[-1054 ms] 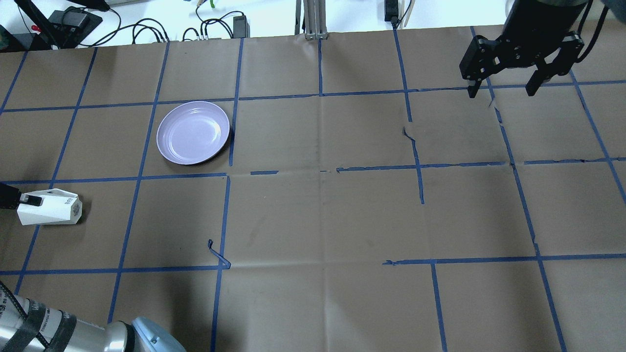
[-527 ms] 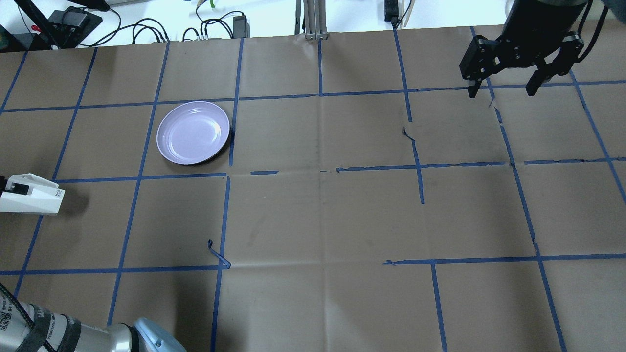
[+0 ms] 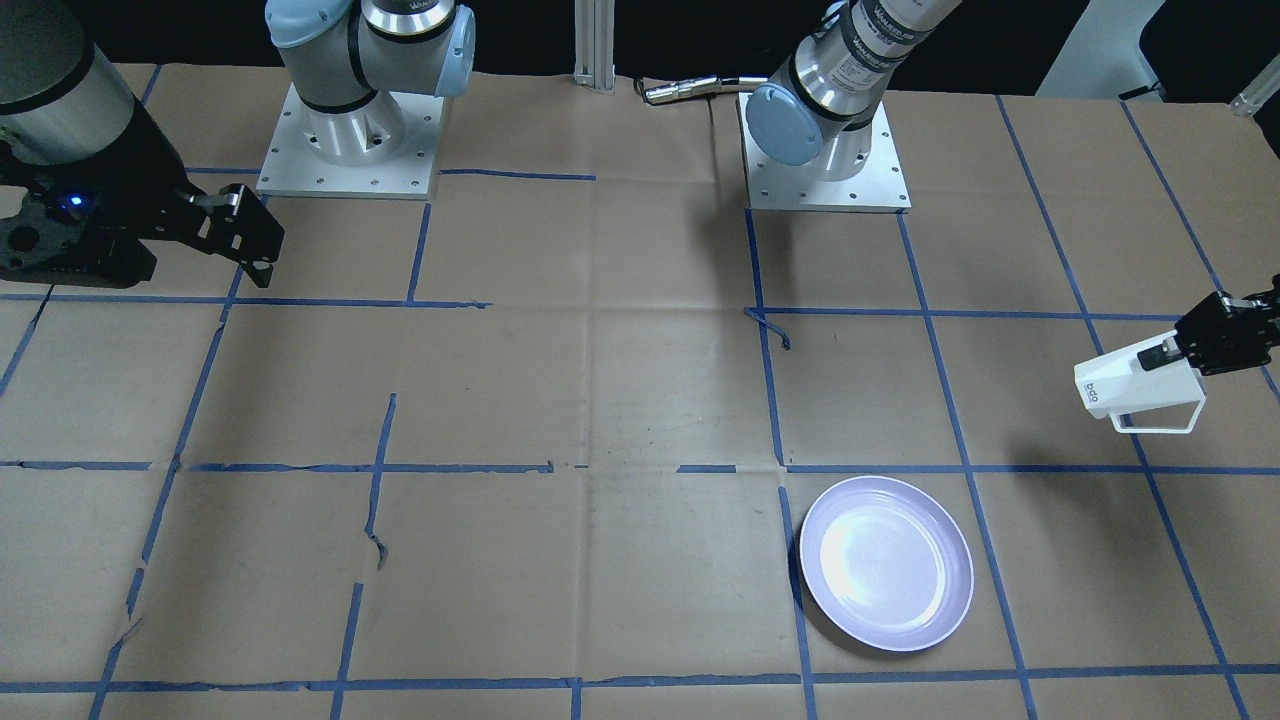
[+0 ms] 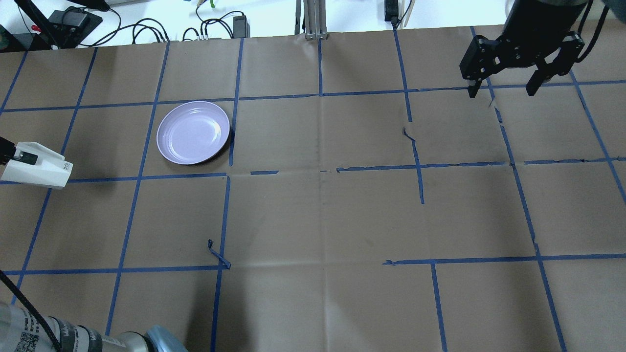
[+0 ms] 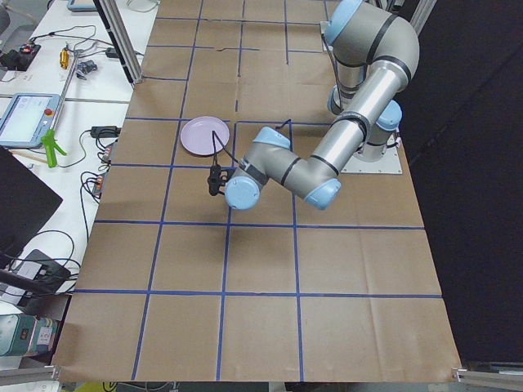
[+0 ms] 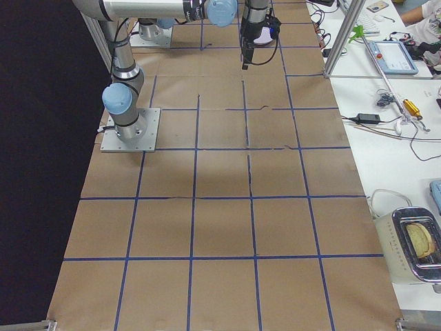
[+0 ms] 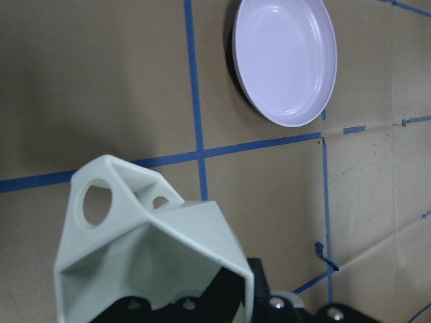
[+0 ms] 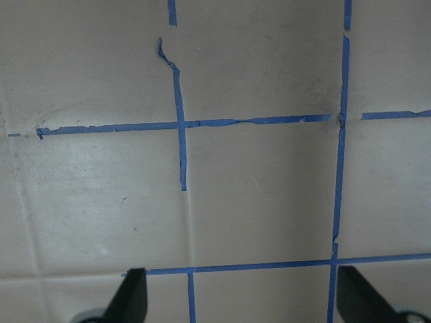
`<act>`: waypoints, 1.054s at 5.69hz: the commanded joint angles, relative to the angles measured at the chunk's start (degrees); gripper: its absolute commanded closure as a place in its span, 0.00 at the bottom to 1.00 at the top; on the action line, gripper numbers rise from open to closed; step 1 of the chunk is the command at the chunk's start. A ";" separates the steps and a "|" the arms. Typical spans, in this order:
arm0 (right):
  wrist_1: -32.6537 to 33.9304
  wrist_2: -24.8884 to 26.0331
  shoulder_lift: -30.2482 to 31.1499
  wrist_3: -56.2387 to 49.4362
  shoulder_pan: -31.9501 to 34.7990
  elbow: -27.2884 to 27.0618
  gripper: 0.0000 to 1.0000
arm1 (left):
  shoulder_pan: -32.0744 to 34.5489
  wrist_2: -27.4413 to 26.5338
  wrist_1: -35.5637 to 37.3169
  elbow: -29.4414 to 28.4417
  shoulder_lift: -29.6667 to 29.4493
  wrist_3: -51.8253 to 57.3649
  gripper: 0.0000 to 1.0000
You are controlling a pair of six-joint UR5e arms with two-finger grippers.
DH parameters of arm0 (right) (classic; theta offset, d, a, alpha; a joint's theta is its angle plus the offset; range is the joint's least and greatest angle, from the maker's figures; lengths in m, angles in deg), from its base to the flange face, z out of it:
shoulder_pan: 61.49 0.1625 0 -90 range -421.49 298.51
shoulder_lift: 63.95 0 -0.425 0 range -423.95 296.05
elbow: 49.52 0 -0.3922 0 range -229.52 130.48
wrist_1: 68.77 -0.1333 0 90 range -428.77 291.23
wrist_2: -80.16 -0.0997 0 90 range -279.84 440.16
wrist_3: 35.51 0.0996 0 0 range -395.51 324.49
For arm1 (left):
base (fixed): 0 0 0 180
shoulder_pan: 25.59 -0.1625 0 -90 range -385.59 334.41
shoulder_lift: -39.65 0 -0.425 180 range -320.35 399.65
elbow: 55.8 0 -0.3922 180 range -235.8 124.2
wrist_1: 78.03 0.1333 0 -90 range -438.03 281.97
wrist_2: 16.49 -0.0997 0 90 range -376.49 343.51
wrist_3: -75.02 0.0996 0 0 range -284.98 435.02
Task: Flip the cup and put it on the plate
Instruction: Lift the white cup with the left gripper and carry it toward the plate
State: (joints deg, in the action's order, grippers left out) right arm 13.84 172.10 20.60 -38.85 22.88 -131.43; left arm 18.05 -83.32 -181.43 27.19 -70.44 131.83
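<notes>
The cup (image 4: 38,172) is a small white faceted mug, held on its side above the table at the far left of the overhead view. My left gripper (image 4: 17,157) is shut on it. In the front view the cup (image 3: 1135,388) hangs with its squared handle on the underside and its shadow on the paper. In the left wrist view the cup (image 7: 145,249) fills the lower left. The pale lavender plate (image 4: 193,132) lies to the right of the cup and a little farther back, empty, as in the left wrist view (image 7: 286,60). My right gripper (image 4: 501,92) is open and empty at the far right.
Brown paper with a blue tape grid covers the table. Cables and devices (image 4: 73,22) lie along the far edge, with an aluminium post (image 4: 313,19) at its middle. The arm bases (image 3: 345,130) stand at the robot's side. A loose tape curl (image 4: 217,254) sticks up near the front left.
My left gripper has lifted the cup off the paper and carried it toward the table's far side, level with the plate's front edge. The right arm has not moved.
</notes>
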 commanded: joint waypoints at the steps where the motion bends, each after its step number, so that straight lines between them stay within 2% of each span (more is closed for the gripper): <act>1: 0.00 0.00 0.00 0.00 0.00 0.00 0.00 | 9.56 -0.84 4.75 0.07 3.73 -12.08 1.00; 2: 0.00 0.00 0.00 0.00 0.00 0.00 0.00 | 14.92 -5.54 9.49 0.07 4.18 -17.12 1.00; 3: 0.00 0.00 0.00 0.00 0.00 0.00 0.00 | 19.59 -5.85 13.45 -0.02 4.18 -24.30 1.00; 4: 0.00 0.00 0.00 0.00 0.00 0.00 0.00 | 24.25 -9.59 18.28 0.07 3.49 -28.98 1.00; 6: 0.00 0.00 0.00 0.00 0.00 0.00 0.00 | 31.82 -11.56 27.41 1.11 2.08 -38.38 1.00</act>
State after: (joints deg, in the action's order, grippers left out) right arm 13.84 172.09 20.60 -38.85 22.88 -131.43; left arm 46.55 -94.08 -158.60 27.60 -67.67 98.47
